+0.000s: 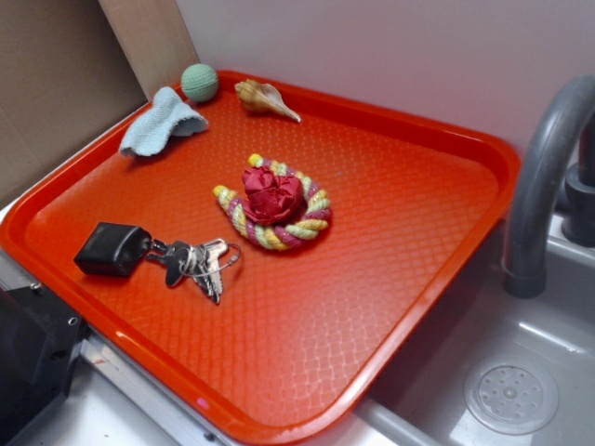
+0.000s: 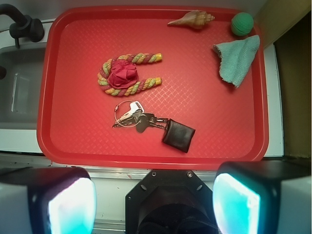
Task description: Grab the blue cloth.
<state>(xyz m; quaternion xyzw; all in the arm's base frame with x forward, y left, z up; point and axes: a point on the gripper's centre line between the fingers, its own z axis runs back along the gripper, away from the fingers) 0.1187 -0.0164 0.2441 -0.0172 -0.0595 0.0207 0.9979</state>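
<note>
Two broad fingers (image 2: 56, 202) of the gripper (image 2: 155, 204) fill the bottom corners of the wrist view, spread wide apart and released, nothing between them. Directly ahead lies the red tray (image 2: 73, 146). Nearest the gripper sits a key bunch (image 2: 134, 116) with a black fob (image 2: 178, 135). Beyond it, slightly left, a rope (image 2: 127, 87) curls around a red fabric flower (image 2: 122, 73). The blue cloth (image 2: 239, 59) lies well away, far ahead and to the right, by the tray's rim, just beside a green ball (image 2: 242, 23). A seashell (image 2: 193, 19) rests at the far edge.
</note>
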